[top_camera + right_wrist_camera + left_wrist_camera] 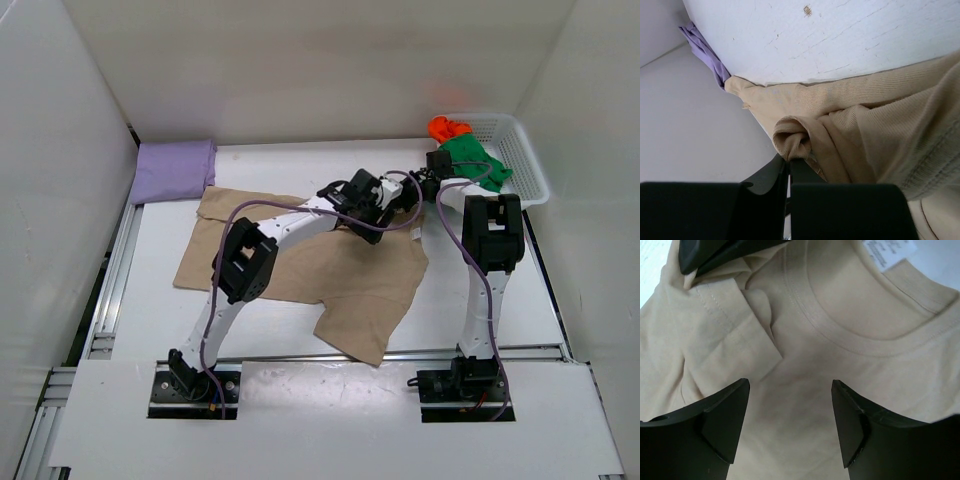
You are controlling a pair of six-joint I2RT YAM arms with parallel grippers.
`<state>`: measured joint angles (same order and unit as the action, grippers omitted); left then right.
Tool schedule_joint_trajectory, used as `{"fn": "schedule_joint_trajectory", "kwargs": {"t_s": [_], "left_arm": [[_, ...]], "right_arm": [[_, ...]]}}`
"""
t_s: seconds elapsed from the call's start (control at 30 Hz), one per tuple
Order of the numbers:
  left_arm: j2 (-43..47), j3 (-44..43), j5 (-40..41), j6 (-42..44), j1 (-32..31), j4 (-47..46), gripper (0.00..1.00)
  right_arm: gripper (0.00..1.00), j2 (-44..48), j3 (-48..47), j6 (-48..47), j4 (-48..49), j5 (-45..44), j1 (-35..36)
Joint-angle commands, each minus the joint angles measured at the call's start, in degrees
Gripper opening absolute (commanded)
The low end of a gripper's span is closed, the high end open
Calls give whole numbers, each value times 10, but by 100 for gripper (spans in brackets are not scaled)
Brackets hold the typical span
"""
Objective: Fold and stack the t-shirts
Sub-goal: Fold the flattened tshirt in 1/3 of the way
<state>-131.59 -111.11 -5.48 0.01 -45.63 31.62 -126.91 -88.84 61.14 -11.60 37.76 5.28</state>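
On table (150, 320), centre: beige t-shirt (340, 290), spread mostly flat, not yet folded, one sleeve pointing to the near edge. Back right: white basket (525, 150) w/ green t-shirt (475, 155) draped over its rim and orange-red t-shirt (448, 127) bunched behind it. Back-left corner: lilac t-shirt (172, 170), folded, just beside the beige one's far edge.

We read the left gripper (790, 390) as released: fingers wide apart, hovering over the chest below the ribbed collar (850, 340), nothing between them. Right gripper (789, 165) is clenched on a small roll of beige cloth nr the shoulder.

Handling, as we judge it: thin knit, light, limp, not fragile. It should sag and wrinkle when lifted and drag on the table rather than slide clean. Best holds, in our view, are shoulder seams and hem corners, since pinching mid-panel would only bunch it. Neck label (890, 252) faces up.
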Motion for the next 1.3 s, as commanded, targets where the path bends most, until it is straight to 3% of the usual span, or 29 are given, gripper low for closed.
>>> {"fn": "schedule_joint_trajectory", "kwargs": {"t_s": [0.0,0.27,0.47,0.63,0.8,0.83,0.87,1.0,1.27], "left_arm": [[-20,9,22,0,-5,-45,78],[-44,3,85,0,-5,-73,74],[-44,-2,101,0,-5,-78,54],[-44,-8,94,0,-5,-78,48],[-44,-14,81,0,-5,-78,26],[-44,-14,81,0,-5,-78,13],[-44,-14,81,0,-5,-78,10],[-32,-14,81,0,-5,-78,10],[70,54,48,0,38,-78,10]], "right_arm": [[0,-12,-3,20,1,10,-6],[0,-7,9,14,1,21,-6],[0,-1,14,9,6,26,-6],[0,-1,14,4,6,31,-6],[0,-1,14,4,6,36,-6],[0,-1,14,4,6,36,-11],[0,4,19,4,6,36,-11],[0,4,19,-21,-8,36,-11],[0,64,7,-147,-165,-15,-11]]}}
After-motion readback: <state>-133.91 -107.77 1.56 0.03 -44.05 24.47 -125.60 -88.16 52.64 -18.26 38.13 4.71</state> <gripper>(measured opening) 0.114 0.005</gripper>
